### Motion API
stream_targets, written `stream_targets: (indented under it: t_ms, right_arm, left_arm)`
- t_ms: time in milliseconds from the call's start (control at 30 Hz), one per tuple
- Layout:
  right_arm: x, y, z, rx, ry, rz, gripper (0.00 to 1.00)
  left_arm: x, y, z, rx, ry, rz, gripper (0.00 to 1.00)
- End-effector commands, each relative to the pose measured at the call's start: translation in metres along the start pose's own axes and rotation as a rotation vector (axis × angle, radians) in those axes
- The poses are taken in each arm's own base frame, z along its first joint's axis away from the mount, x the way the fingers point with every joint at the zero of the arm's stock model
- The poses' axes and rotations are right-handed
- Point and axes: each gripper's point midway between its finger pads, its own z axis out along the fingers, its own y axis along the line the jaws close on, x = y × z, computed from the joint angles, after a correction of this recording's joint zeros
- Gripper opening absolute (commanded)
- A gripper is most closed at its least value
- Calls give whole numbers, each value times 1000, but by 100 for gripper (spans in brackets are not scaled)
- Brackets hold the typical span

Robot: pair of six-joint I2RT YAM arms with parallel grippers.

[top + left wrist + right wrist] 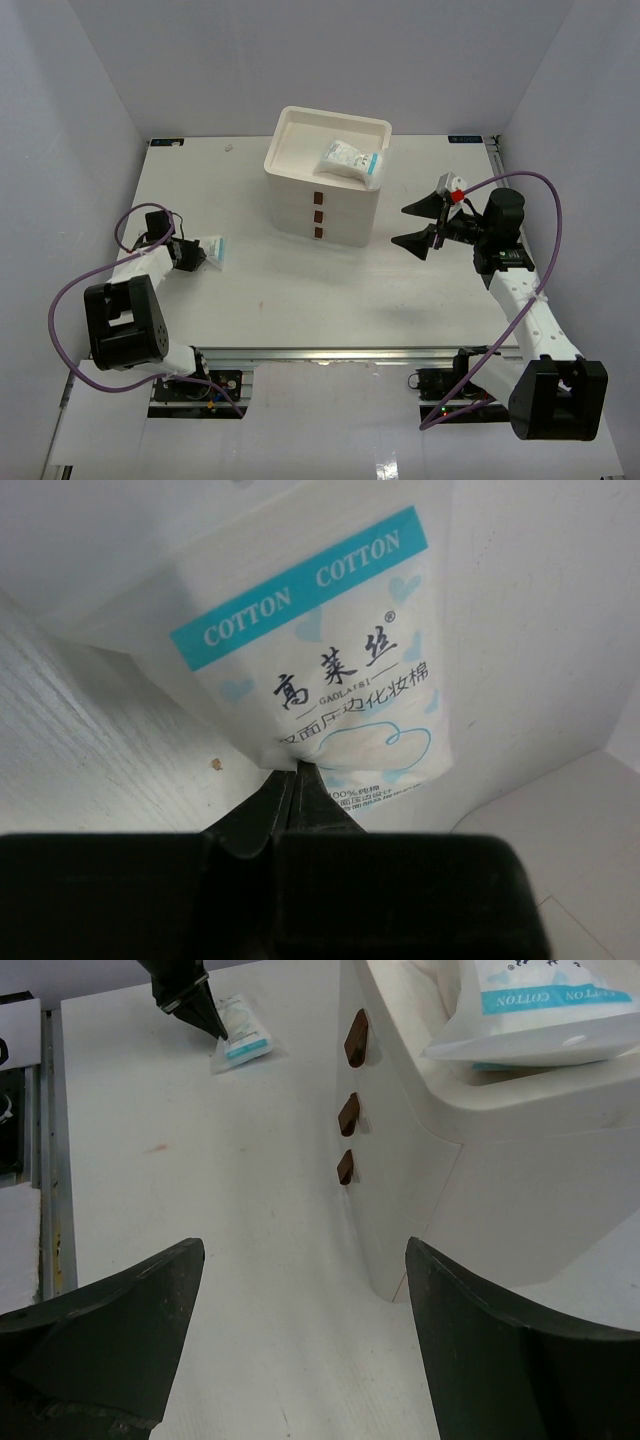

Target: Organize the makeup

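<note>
A flat white sachet [320, 650] with a teal "COTTON" band lies at the left of the table [300, 290]. My left gripper [297, 772] is shut on its near edge, the two black jaws pressed together over the packet's rim. From above, the same sachet [216, 250] and left gripper [203, 256] show left of the drawer box; the right wrist view also catches this sachet [243, 1038]. A second sachet [350, 160] rests in the tray on top of the box, also seen as the sachet [540, 1005] up close. My right gripper [420, 225] [305, 1255] hangs open and holds nothing.
The cream three-drawer box [322, 195] with brown handles [348, 1112] stands at the back centre, its drawers closed, just left of my right gripper. White walls enclose the table on the left, back and right.
</note>
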Motion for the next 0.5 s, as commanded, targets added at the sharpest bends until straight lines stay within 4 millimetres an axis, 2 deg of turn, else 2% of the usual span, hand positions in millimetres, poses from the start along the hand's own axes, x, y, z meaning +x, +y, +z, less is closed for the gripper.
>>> stream_targets:
  t_ms: [0,133,267,467]
  right_arm:
    - [-3,0,-1,-23,-18,-28,88]
    - [-4,0,-2,-23,-20,-27,88]
    - [-3,-1,-3,-20,-20,-24,88]
    - [-3,0,-3,-26,-21,-17,88]
  left_arm:
    - [5,-19,-15,139,38,83,3]
    - [14,-40,-35,298,69,208,0]
    - [9,-65,-77,479,-6,308,0]
    - [6,-83,-130,637,-91,403,0]
